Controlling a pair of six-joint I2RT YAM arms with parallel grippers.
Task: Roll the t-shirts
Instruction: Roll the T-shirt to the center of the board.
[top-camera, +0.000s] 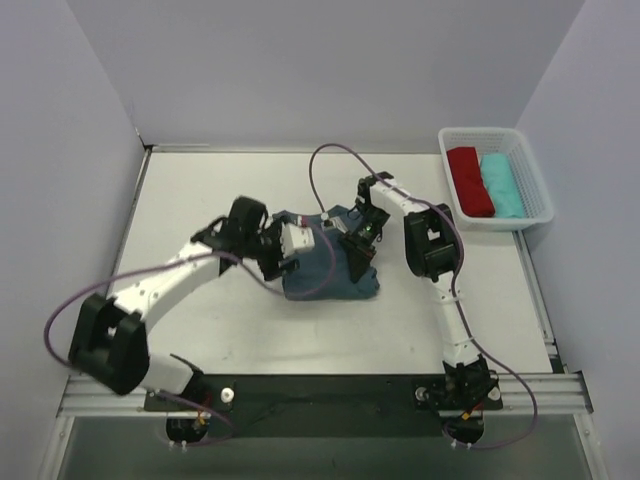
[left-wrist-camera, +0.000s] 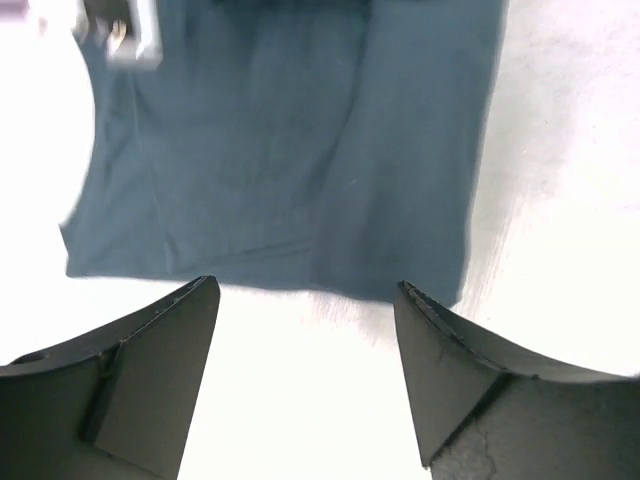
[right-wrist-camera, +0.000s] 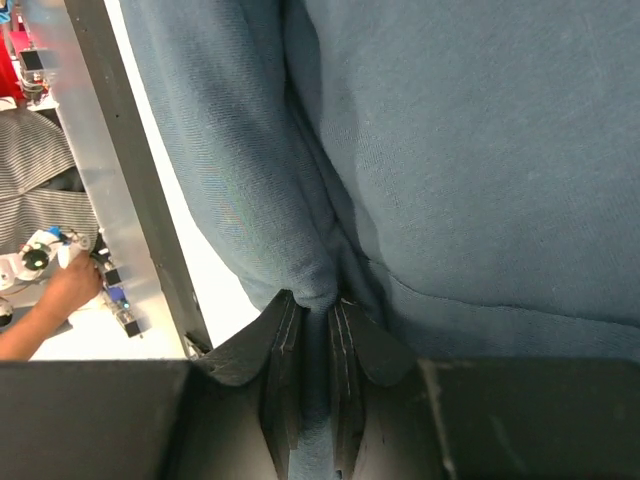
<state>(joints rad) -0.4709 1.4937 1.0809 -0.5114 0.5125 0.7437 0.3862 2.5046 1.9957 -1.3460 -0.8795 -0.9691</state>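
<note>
The slate-blue t-shirt (top-camera: 330, 268) lies folded in a rough square in the middle of the table. It fills the upper part of the left wrist view (left-wrist-camera: 290, 150) and most of the right wrist view (right-wrist-camera: 450, 150). My left gripper (top-camera: 290, 245) is open and empty, hovering at the shirt's left edge, with its jaws apart above bare table (left-wrist-camera: 305, 340). My right gripper (top-camera: 358, 250) is shut on a pinched fold of the shirt (right-wrist-camera: 315, 300) at its right side, and the cloth bunches between the fingers.
A white basket (top-camera: 540, 190) at the back right holds a rolled red shirt (top-camera: 470, 180) and a rolled teal shirt (top-camera: 500, 185). White walls enclose the table. A metal rail (top-camera: 320, 392) runs along the near edge.
</note>
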